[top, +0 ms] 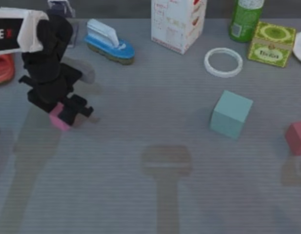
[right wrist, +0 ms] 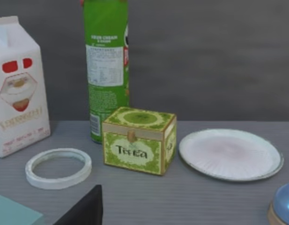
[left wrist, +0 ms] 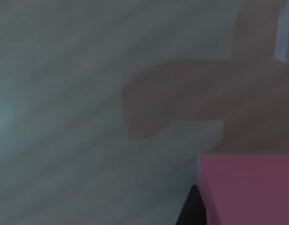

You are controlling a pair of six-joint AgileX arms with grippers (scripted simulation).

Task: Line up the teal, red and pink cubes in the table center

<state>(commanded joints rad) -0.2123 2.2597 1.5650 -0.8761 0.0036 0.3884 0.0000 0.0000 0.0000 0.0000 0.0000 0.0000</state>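
The small pink cube (top: 57, 118) is at the table's left, mostly hidden under my left gripper (top: 68, 113), which is shut on it. In the left wrist view the pink cube (left wrist: 247, 190) fills the near corner, with one dark fingertip (left wrist: 193, 208) against its side. The large pale teal cube (top: 231, 114) stands right of centre on the grey table (top: 140, 195). At the right edge the red cube (top: 297, 137) is cut off. My right arm is out of the top view. Its wrist view shows one dark fingertip (right wrist: 85, 208) near a corner of the teal cube (right wrist: 13, 213), with nothing held.
Along the back stand a blue brush (top: 110, 43), a white carton (top: 178, 22), a green can (top: 245, 18), a green-yellow tea box (top: 271, 44), a white ring (top: 223, 62) and a white plate (right wrist: 231, 153). An orange object (top: 3, 68) lies at the left edge.
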